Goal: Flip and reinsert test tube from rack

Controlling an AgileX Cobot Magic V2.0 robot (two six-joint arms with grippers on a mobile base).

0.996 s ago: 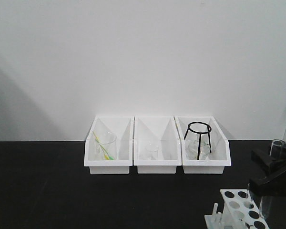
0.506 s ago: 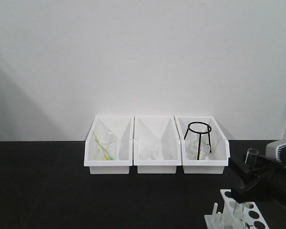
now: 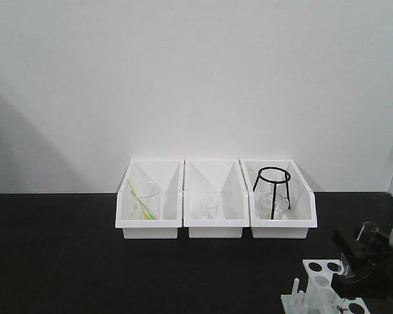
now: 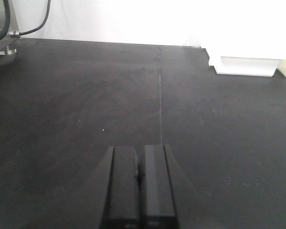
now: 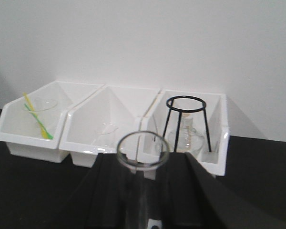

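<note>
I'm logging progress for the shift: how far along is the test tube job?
Done: the right gripper grips the test tube, mouth up. In hand: it hangs above the rack. Left: seating it in the rack and letting go. Whether it was flipped, I cannot tell. The left gripper is shut, idle.

A laboratory, plainly: a black bench against a bare white wall, and glassware wherever you look. Three white bins stand in a row at the back, one with a glass beaker, another with a black wire tripod stand over a rounded glass vessel (too blurry to name). Low on the right is a white rack, with a clear test tube close by.
</note>
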